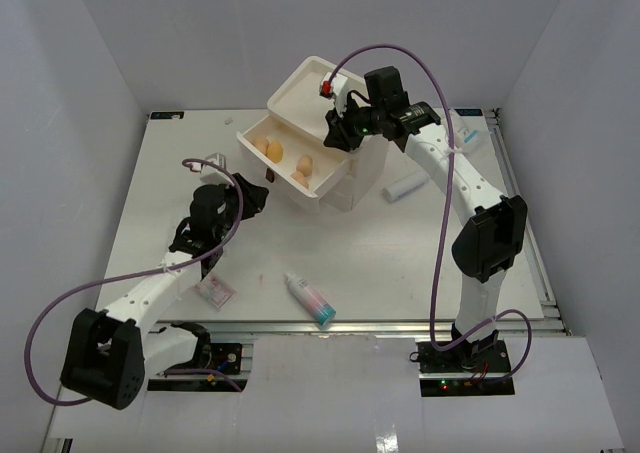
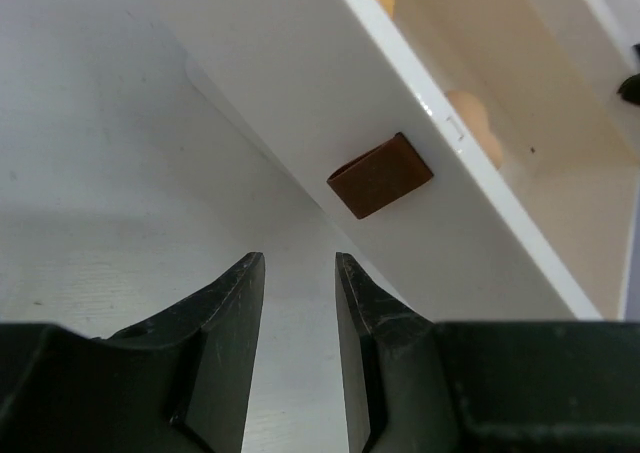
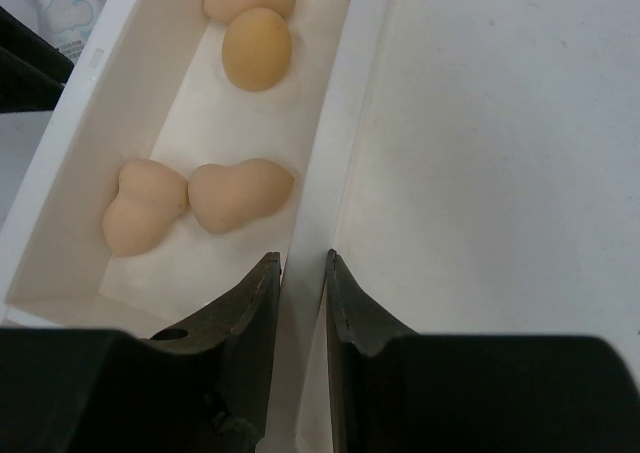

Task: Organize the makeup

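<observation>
From above, I see the cream box (image 1: 300, 93) at the far middle of the table (image 1: 400, 263). Its top drawer (image 1: 272, 177) is pulled out toward the left and holds four tan sponges (image 1: 276, 151). The white bottle (image 1: 305, 293) lies flat near the front edge, its long axis diagonal and its teal cap pointing near-right. The white tube (image 1: 405, 186) lies just right of the box, slanting up to the right. A sachet (image 1: 214, 290) lies flat beside the left arm.

On the left wrist view, the left gripper (image 2: 298, 263) stands open and empty, near the drawer's brown handle (image 2: 380, 175).

On the right wrist view, the right gripper (image 3: 298, 273) pinches the box's white rim beside the drawer.
</observation>
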Available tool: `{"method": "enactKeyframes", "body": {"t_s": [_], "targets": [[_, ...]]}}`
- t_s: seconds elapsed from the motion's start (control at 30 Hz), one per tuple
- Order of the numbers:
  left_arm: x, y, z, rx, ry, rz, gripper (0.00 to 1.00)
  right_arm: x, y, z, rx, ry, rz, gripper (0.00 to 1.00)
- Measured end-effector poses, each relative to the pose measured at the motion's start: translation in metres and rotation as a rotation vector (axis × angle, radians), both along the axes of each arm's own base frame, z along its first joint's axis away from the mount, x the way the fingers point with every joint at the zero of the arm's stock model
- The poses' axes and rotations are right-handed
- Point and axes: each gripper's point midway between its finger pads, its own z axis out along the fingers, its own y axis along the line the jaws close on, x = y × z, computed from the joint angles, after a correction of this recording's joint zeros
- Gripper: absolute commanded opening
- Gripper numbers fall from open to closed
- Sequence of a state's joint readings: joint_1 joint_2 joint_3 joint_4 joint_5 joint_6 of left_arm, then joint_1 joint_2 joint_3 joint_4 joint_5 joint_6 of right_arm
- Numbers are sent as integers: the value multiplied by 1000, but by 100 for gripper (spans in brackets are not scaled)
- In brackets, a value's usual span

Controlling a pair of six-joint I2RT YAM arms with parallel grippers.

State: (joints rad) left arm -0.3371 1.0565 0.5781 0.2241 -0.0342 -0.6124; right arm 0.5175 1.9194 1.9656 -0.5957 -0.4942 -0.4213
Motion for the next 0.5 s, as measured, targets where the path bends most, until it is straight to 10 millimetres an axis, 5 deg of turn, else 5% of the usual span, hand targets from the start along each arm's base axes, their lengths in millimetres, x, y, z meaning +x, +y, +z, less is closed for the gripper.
{"method": "enactKeyframes", "body": {"t_s": [0.17, 0.5], "targets": [[10, -23, -30, 2, 100, -99, 45, 0, 0, 0, 1, 0, 1, 10], [30, -53, -39, -18, 165, -232, 44, 11, -8, 1, -15, -27, -41, 10]]}}
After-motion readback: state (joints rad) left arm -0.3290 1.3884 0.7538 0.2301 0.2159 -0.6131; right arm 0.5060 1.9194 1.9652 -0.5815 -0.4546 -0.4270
